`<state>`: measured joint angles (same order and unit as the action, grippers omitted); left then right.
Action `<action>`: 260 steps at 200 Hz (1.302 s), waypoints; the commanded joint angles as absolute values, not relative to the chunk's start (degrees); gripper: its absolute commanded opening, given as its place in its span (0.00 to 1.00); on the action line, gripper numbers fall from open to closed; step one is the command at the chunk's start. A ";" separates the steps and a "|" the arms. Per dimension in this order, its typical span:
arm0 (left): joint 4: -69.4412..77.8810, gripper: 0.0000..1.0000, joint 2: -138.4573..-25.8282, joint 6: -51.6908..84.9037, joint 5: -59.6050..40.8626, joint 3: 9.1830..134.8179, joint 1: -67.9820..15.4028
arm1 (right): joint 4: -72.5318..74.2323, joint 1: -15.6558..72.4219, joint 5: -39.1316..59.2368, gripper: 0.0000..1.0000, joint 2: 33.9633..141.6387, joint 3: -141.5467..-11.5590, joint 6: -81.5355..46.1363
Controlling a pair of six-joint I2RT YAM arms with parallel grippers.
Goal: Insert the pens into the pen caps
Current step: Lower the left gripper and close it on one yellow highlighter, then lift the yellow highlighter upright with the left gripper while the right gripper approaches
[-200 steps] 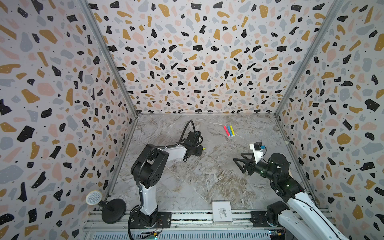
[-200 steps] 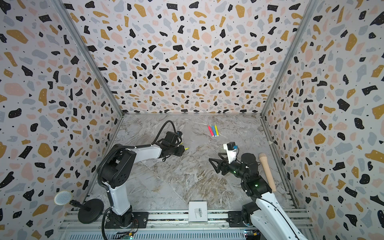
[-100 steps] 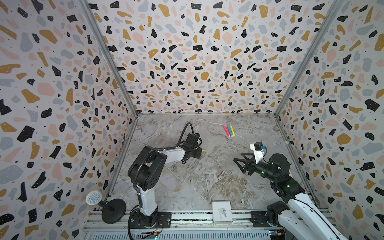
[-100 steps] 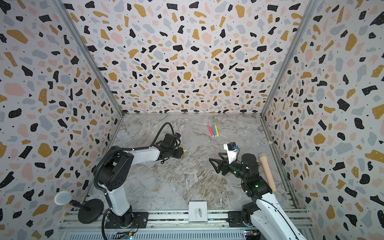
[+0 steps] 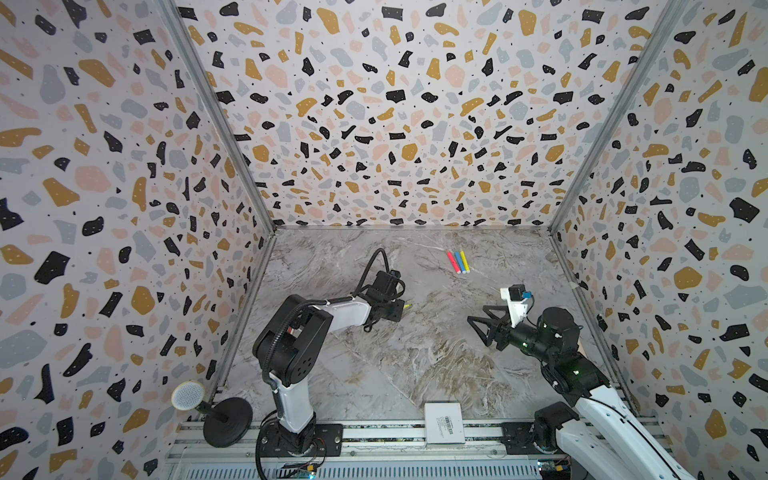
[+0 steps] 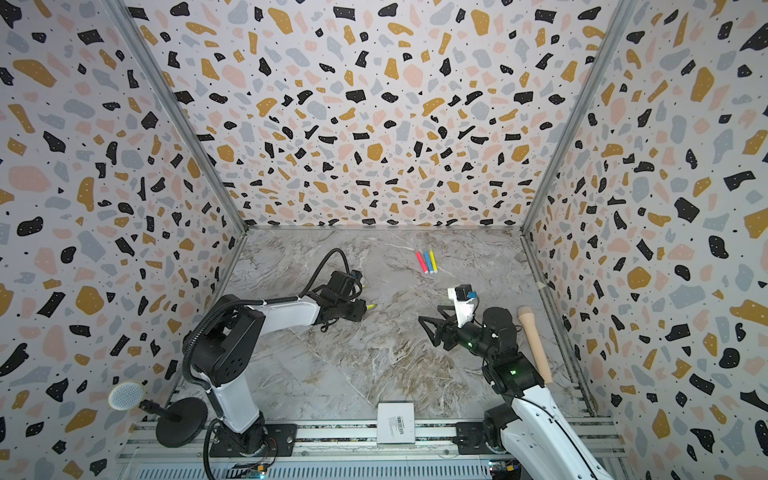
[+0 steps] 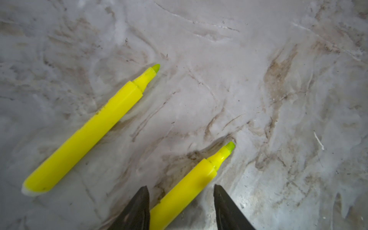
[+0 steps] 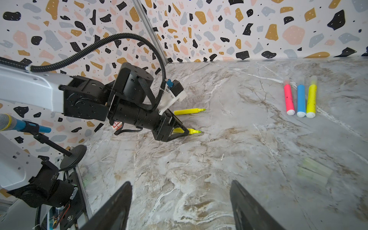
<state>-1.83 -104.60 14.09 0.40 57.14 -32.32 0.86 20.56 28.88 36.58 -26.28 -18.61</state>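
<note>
Two uncapped yellow pens lie side by side on the marble table, one (image 7: 89,131) free and one (image 7: 191,183) between the jaws of my left gripper (image 7: 181,187). Those jaws are open: one finger is close against the pen, the other stands clear of it. In both top views only that pen's tip (image 5: 408,306) (image 6: 371,306) shows past the left gripper (image 5: 399,311). At the back lie a pink pen (image 8: 288,98), a blue pen (image 8: 301,99) and a yellow pen (image 8: 311,99), each capped. Two clear pen caps (image 8: 313,173) lie loose. My right gripper (image 8: 181,183) (image 5: 477,314) hovers open and empty.
A beige handle (image 6: 534,340) lies along the right wall beside the right arm. A white box (image 5: 444,423) sits on the front rail. A microphone (image 5: 188,395) on a round black stand occupies the front left corner. Patterned walls close in three sides.
The left gripper's jaws have spread a little wider round the yellow pen, and the left arm has shifted slightly. The right arm has not moved.
</note>
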 commanded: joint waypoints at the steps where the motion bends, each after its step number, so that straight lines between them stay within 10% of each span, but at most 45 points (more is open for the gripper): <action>1: -5.15 0.54 -103.80 12.91 3.36 57.35 -32.52 | 1.96 20.30 28.74 0.77 36.04 -26.10 -19.07; 158: -6.43 0.46 -100.95 12.66 4.78 52.55 -33.21 | 2.56 19.55 28.65 0.78 36.88 -26.21 -19.07; 260: -0.64 0.05 -97.23 11.33 0.65 46.14 -35.97 | 0.65 19.42 27.49 0.78 36.42 -26.43 -19.53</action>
